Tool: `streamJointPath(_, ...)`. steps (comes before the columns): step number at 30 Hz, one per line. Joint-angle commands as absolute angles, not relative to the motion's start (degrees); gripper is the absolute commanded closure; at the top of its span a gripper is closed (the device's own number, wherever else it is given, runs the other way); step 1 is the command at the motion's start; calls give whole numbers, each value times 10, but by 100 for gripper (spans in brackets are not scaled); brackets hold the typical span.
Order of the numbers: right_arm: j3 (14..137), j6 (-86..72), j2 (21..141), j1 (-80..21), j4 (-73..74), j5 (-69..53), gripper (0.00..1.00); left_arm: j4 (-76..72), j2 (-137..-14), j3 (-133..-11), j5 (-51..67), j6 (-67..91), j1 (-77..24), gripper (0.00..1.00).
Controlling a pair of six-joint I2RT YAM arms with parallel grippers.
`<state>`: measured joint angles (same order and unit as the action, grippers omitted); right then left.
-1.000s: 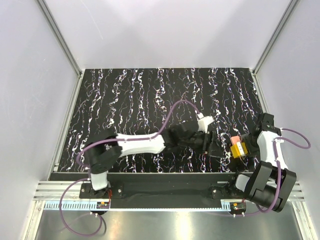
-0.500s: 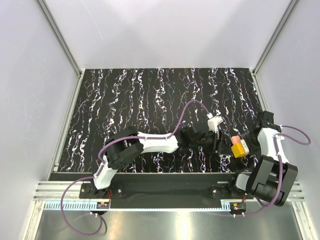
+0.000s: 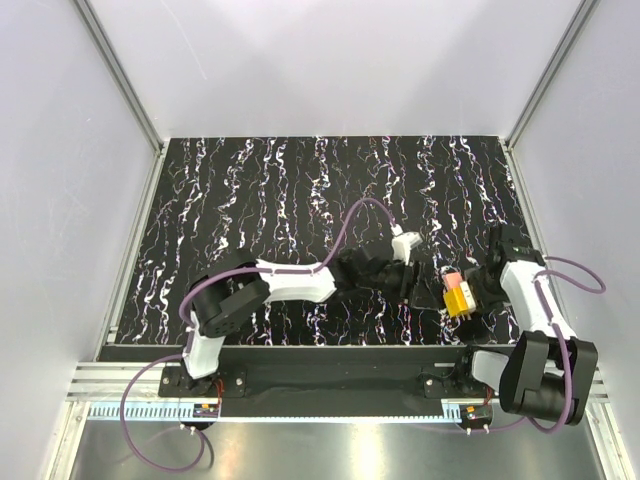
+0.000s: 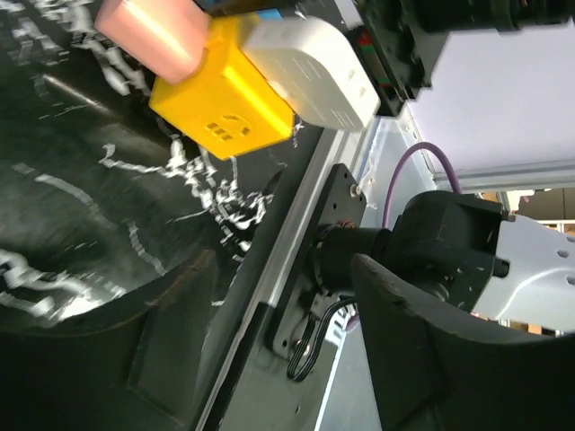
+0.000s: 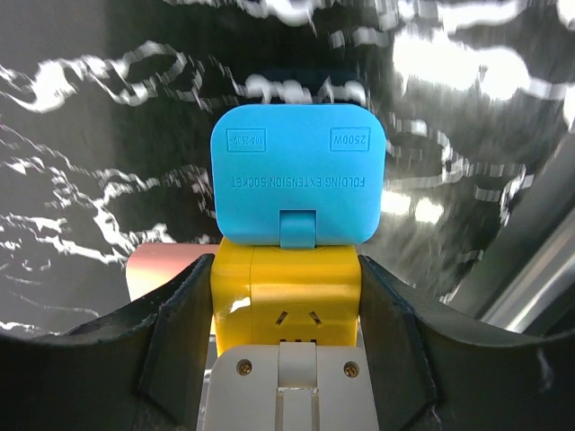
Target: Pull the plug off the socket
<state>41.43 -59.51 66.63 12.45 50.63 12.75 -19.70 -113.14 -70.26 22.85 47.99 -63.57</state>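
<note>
The right pincer clamps the yellow folding extension socket, whose pink plug sits just ahead of the gaping left pincer.

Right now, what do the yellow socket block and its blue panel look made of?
Yellow socket block: likely hard moulded plastic, smooth satin, with crisp slot edges. Blue panel: seemingly the same plastic, matte, with lettering that looks moulded in.

In the right wrist view you see the socket, a yellow block at lower centre, with a blue cap lettered FOLDING EXTENSION SOCKET above it and a white piece below. The plug, pink and rounded, touches the block's left face at mid-left of frame.
</note>
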Motion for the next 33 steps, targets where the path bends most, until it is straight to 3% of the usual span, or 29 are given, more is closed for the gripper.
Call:
streamJointPath(1,416,-715,645,84,550,143,96,-227,-1078,-681,262,467,-618,32)
streamJointPath(4,429,-764,657,44,569,172,92,-222,-1064,-671,265,461,-616,29)
streamJointPath(9,462,-814,705,-39,591,177,75,-220,-1049,-661,277,460,-611,27)
streamJointPath(13,485,-823,716,-69,589,171,55,-190,-1027,-652,278,442,-599,20)
streamJointPath(18,490,-820,698,-88,596,170,31,-159,-1004,-647,281,424,-595,20)
streamJointPath(21,481,-808,677,-89,598,171,29,-155,-996,-641,284,424,-595,20)
streamJointPath(22,477,-802,672,-90,592,171,21,-156,-995,-638,285,426,-594,20)
streamJointPath(27,464,-768,662,-91,583,161,18,-158,-989,-635,287,433,-594,20)
streamJointPath(29,485,-748,654,-91,590,185,4,-148,-991,-640,282,436,-595,20)
streamJointPath(33,535,-592,618,-90,591,264,1,-156,-1005,-650,287,458,-600,23)
